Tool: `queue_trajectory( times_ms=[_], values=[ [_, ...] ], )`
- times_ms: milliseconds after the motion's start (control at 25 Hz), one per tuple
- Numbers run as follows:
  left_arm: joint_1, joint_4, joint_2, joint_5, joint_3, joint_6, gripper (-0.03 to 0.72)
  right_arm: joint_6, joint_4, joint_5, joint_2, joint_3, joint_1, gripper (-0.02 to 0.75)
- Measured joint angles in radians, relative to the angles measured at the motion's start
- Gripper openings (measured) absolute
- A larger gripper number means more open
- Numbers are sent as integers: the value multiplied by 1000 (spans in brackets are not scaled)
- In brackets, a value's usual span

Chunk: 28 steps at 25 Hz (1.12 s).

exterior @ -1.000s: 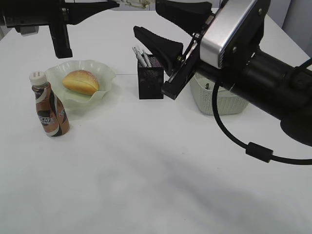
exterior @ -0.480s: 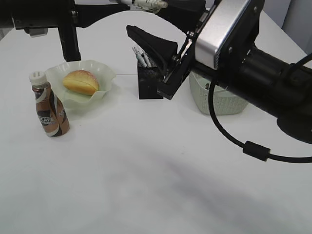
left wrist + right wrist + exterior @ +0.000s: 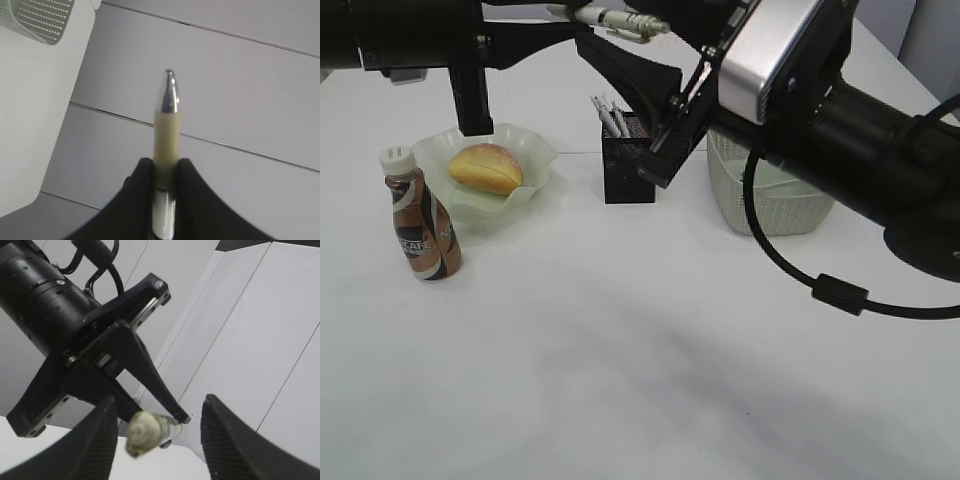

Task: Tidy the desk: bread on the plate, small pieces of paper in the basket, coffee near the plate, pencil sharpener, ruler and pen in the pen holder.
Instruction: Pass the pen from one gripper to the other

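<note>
We read "CAFE" on the coffee (image 3: 422, 222) label, near the worktop's (image 3: 620, 350) left edge. Left gripper (image 3: 165, 170) clamps the pen (image 3: 166, 130) aloft; right gripper (image 3: 157, 432) jaws spread, empty.

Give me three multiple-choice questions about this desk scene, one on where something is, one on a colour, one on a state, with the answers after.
1. Where is the bread?
A. in the basket
B. on the plate
C. on the bare desk

2. What colour is the coffee bottle's cap?
A. cream
B. red
C. black

3. What is the left tool doing?
A. hanging open and empty
B. shut on the ruler
C. shut on a pen

Answers:
1 B, the bun lies on the ruffled pale green plate, left of the pen holder.
2 A, the coffee beside the plate has a cream cap.
3 C, the left wrist view shows both fingers pinching the pen, its silver tip pointing away, held high above the desk.
</note>
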Motion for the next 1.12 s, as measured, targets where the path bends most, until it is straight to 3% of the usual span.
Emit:
queue_trajectory(
  times_ms=[1120],
  values=[
    [0, 0, 32, 29, 0, 1, 87, 0, -4, -2, 1, -12, 0, 423]
  ],
)
